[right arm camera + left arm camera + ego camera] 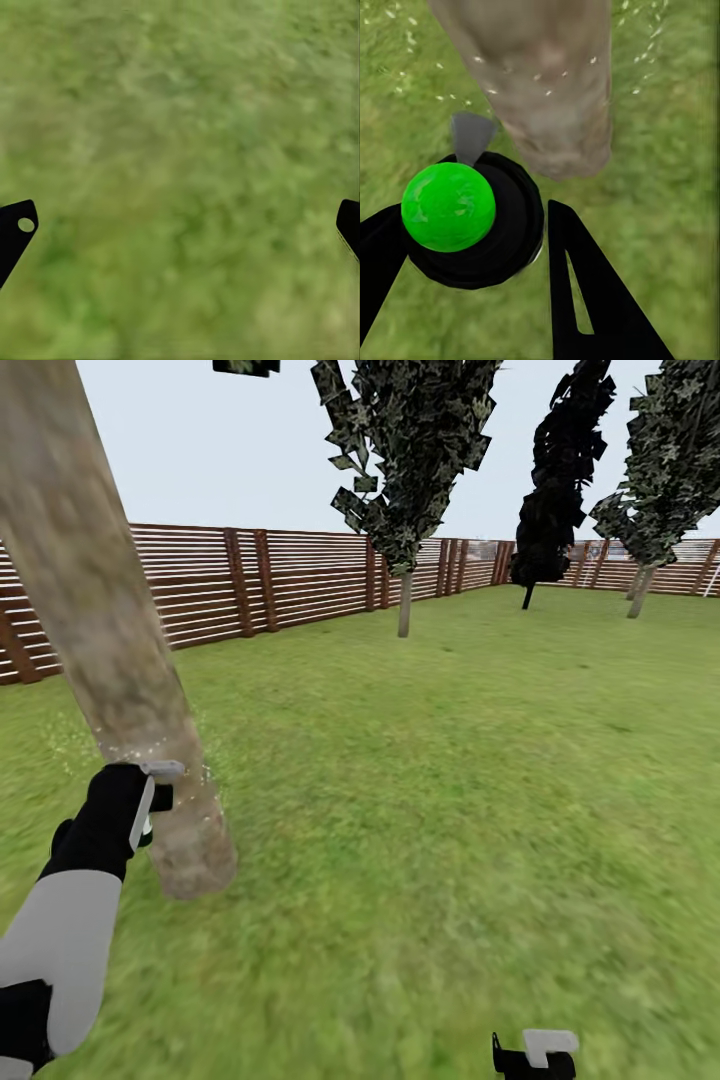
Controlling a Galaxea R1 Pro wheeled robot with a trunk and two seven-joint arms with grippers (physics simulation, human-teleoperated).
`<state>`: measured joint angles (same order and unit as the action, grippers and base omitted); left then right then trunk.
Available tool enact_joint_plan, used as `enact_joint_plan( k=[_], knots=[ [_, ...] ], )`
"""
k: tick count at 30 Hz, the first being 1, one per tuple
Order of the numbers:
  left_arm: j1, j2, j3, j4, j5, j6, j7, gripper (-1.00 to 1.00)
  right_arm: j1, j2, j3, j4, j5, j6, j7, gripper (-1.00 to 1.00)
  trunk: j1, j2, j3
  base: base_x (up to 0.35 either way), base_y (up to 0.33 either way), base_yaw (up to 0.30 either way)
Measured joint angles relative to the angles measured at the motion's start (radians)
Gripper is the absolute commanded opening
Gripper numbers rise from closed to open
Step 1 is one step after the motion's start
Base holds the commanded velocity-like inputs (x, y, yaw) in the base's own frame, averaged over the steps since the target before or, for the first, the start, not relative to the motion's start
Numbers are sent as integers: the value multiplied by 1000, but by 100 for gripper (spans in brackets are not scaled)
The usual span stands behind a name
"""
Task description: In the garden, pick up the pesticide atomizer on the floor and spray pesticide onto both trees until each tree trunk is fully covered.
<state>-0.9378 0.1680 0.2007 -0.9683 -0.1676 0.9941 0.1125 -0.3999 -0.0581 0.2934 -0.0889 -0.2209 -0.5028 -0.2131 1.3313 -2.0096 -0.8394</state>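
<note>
My left gripper [150, 800] [472, 214] is shut on the pesticide atomizer [448, 206], which here looks like a round black body with a bright green ball on it. It is held close against the low part of a thick, leaning grey-tan tree trunk [110, 640] [547, 82]. White spray specks float around the trunk near the gripper. A second tree [404, 600] with a mottled-green crown stands far off by the fence. My right gripper [535, 1050] [180, 232] hangs open over bare grass at the lower edge of the head view.
The lawn [450, 780] stretches ahead and to the right. A brown slat fence [300, 575] rings it. A near-black cypress [555, 480] and another tree [650, 470] stand at the far right.
</note>
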Motion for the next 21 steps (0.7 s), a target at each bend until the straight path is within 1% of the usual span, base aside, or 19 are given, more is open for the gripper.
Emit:
enact_joint_plan(
  k=[3,5,10,18,21],
  knots=[
    [1,0,0,0,1,0,0,-100,0,0,0,0,0,0,0,100,0,0,0,180,-217,32],
    [3,0,0,-1,1,0,0,-100,0,0,0,0,0,0,0,100,0,0,0,65,-256,193],
    [20,2,0,0,-2,-3,0,-100,0,0,0,0,0,0,0,100,1,0,0,9,-270,265],
    [25,5,3,16,3,-9,2,-100,0,1,0,0,0,0,0,100,1,0,0,0,-273,276],
    [51,1,3,29,7,-11,5,-100,0,1,0,0,0,0,0,100,1,0,0,0,-274,268]
  ],
)
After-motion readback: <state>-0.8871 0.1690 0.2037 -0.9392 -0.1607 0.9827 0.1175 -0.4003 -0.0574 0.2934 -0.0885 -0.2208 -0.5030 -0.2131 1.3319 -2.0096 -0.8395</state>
